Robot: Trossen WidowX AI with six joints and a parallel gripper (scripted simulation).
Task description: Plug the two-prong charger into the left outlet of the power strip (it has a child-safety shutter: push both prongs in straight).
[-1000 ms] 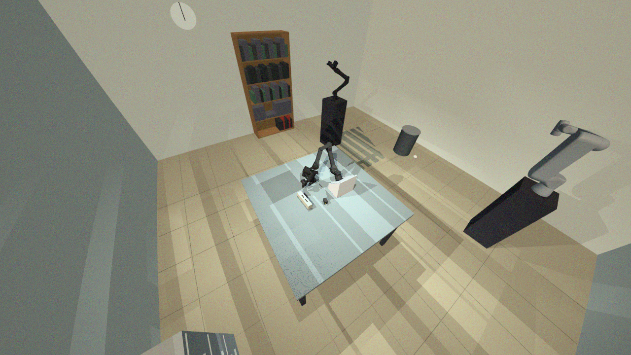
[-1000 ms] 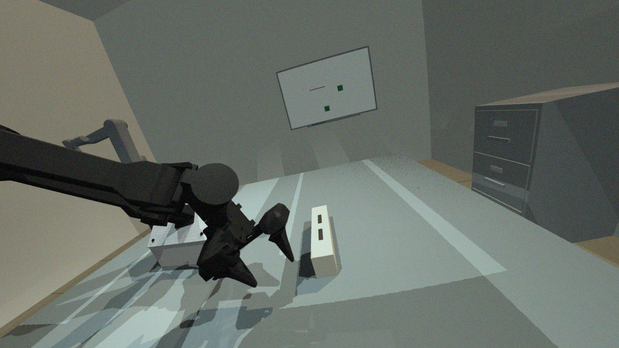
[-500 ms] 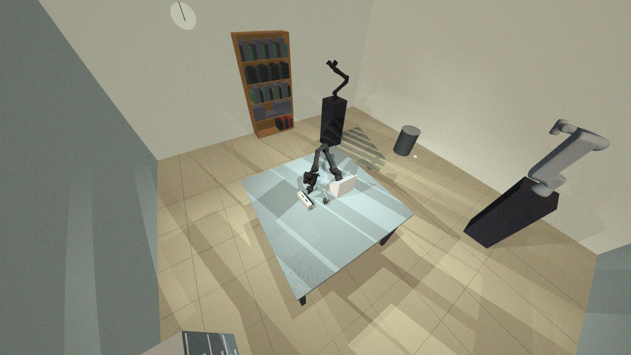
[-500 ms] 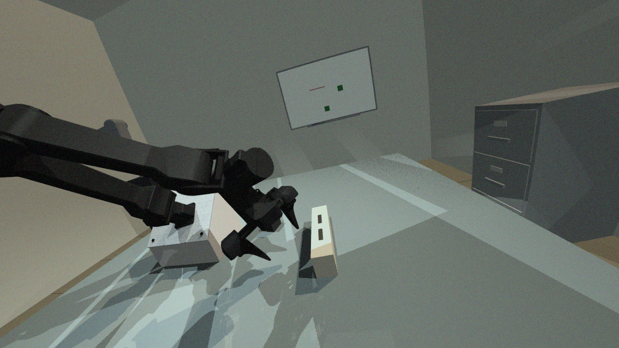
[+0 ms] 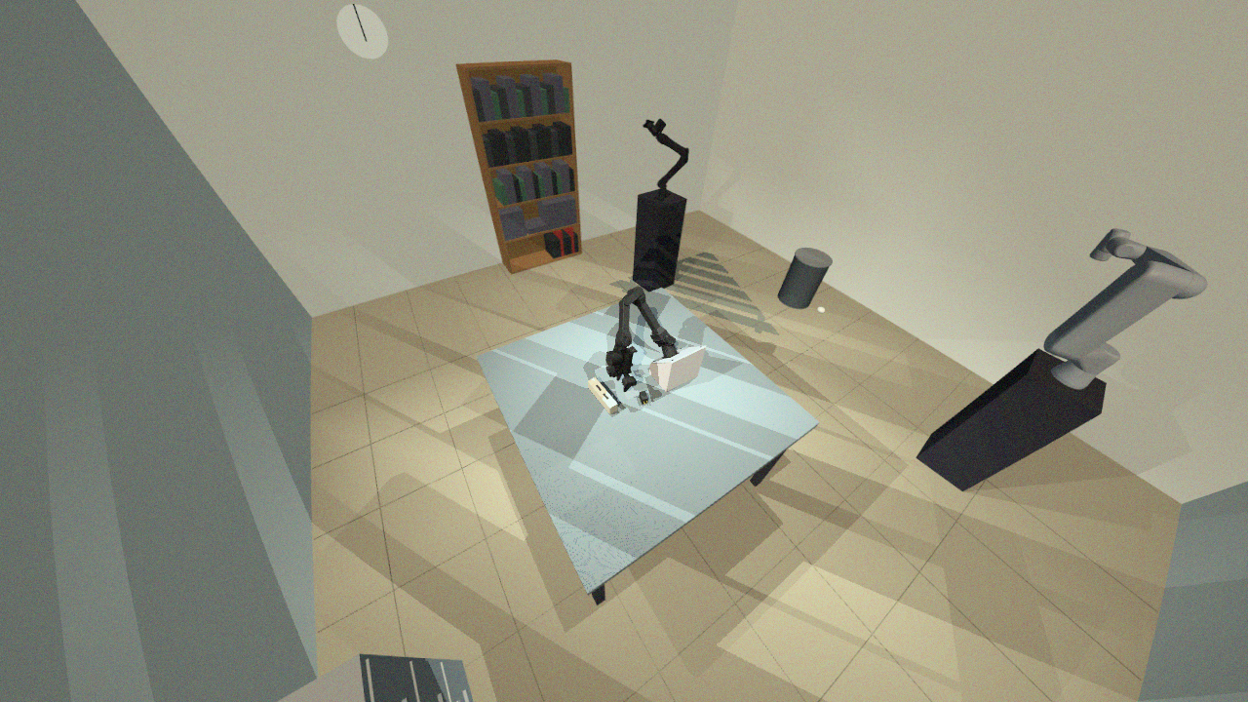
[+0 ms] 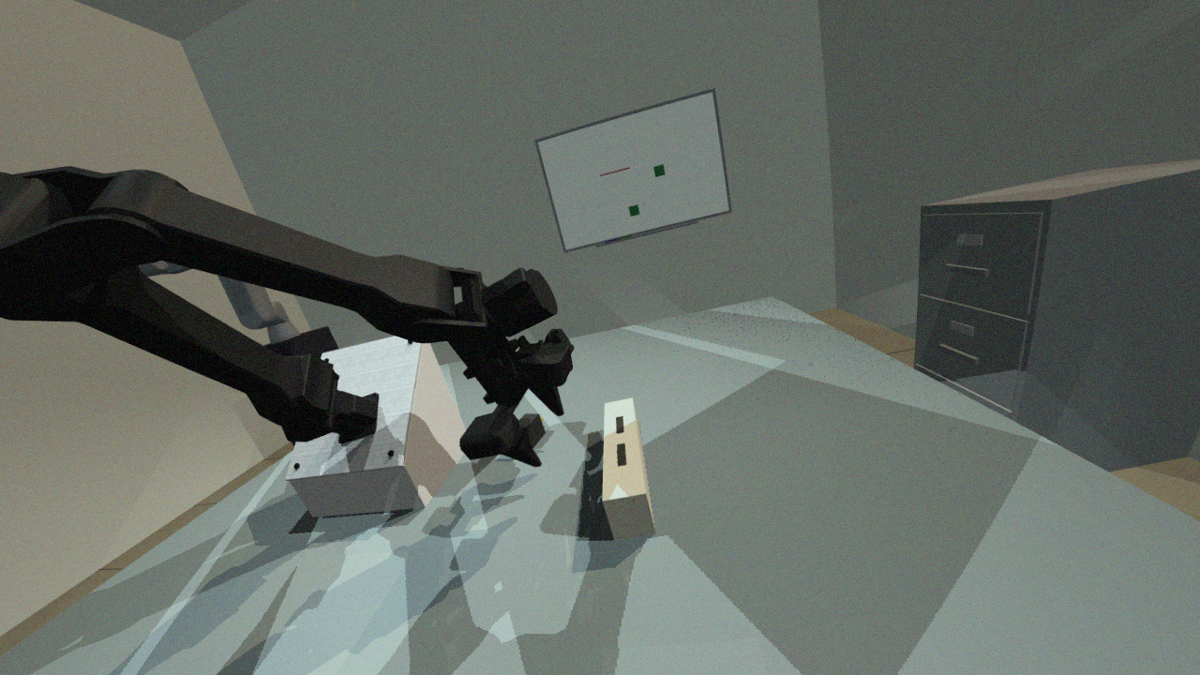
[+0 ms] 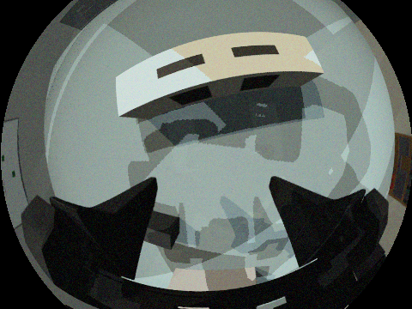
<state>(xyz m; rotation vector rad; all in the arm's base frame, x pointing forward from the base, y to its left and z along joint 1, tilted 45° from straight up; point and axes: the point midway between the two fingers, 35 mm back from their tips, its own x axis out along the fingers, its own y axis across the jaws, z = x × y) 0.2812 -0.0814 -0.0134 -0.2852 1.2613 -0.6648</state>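
The white power strip [image 5: 602, 395] [image 6: 633, 482] [image 7: 220, 64] lies on the table, with dark slots on its top and on the side facing the gripper. The small black charger [image 5: 643, 398] [image 6: 532, 426] [image 7: 168, 226] lies on the table between the strip and the white box. My gripper [image 6: 549, 438] [image 7: 215, 184] is open, with nothing between its fingers. It is above the table near the charger, short of the strip. In the wrist view the left finger covers part of the charger. The charger's prongs cannot be made out.
A white box [image 5: 684, 370] [image 6: 436, 407] [image 7: 189, 279] with a screwed metal face stands beside the charger, and the arm's base is mounted on it. The table [image 5: 689, 453] [image 6: 839, 520] carries these things. A filing cabinet [image 6: 973, 302] stands beyond its edge.
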